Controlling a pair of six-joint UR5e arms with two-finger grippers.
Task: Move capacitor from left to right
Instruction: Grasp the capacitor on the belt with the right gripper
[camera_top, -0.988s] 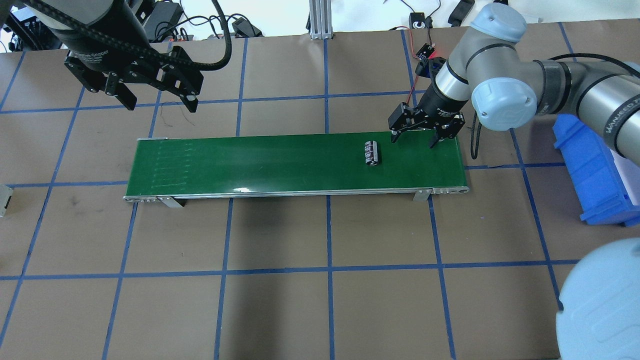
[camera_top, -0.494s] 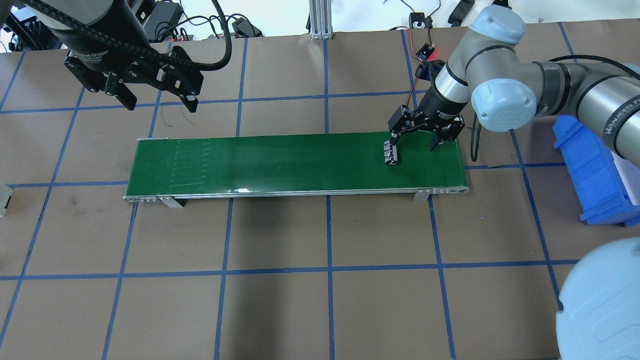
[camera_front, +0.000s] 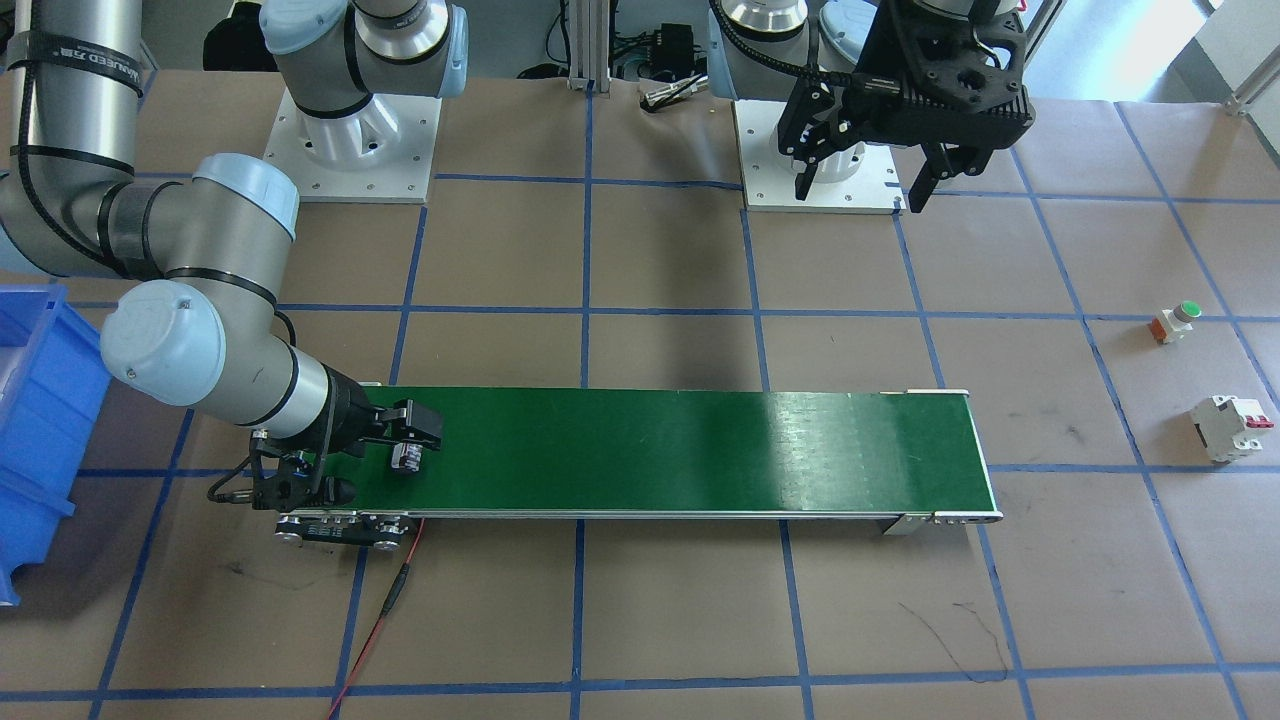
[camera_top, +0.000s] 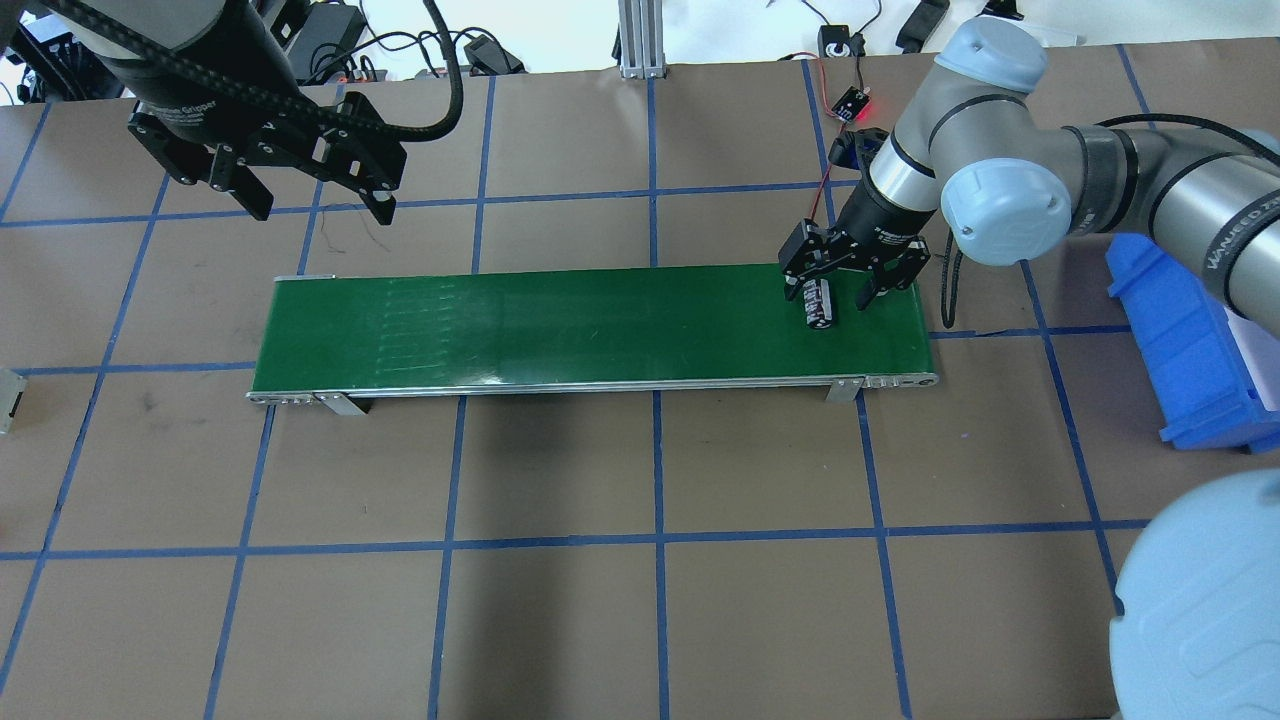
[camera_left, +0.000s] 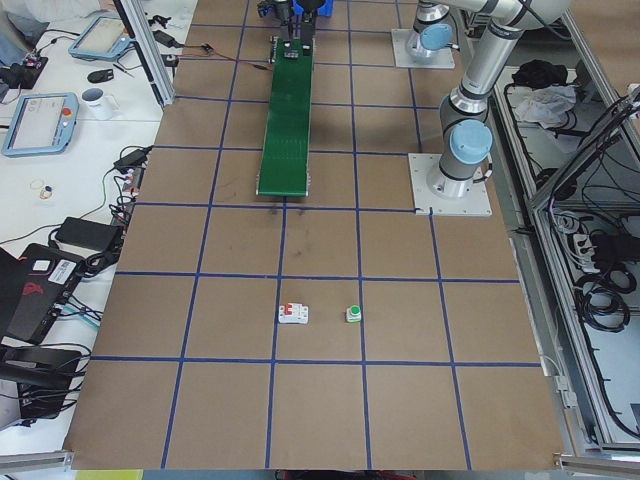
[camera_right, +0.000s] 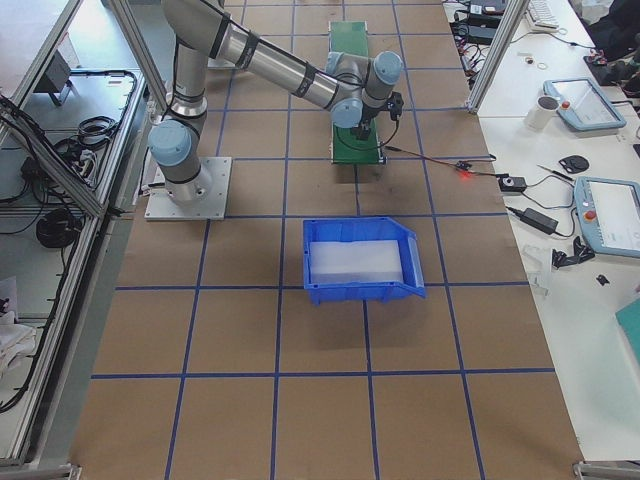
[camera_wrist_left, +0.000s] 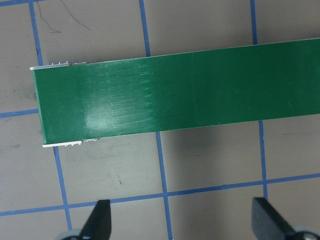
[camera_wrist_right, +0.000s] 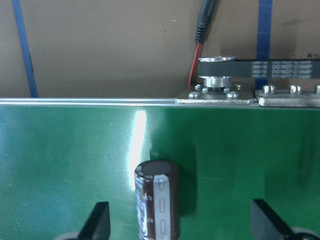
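Green conveyor belt (camera_top: 560, 325) lies lengthwise across the far half of a brown paper-covered counter (camera_top: 640, 600) marked with a blue tape grid. On the belt's right end lies the capacitor (camera_top: 820, 303), a stubby cylinder with a dark brown sleeve and pale markings, resting on its side.

The right end effector (camera_top: 838, 289) hangs low over that end of the belt with its two black fingers spread apart, released. In the right wrist view the capacitor (camera_wrist_right: 157, 200) lies between the two fingertips (camera_wrist_right: 100, 219), nearer the left one, and whether it touches that one cannot be told. Just past the belt's far rail in that view sit a silver pulley (camera_wrist_right: 216, 82) with a black toothed belt and a red wire running off it.

The left end effector (camera_top: 305, 205) hovers high above the left part of the belt. Its fingers are spread wide and hold nothing; the left wrist view shows only the bare left end of the belt below.

A blue plastic bin (camera_top: 1185, 340) sits past the belt's right end. Past the left end of the belt, near the counter's left edge, rest a white circuit breaker with red tabs (camera_front: 1232, 427) and a small green-capped push button (camera_front: 1176, 320), well apart from the belt.
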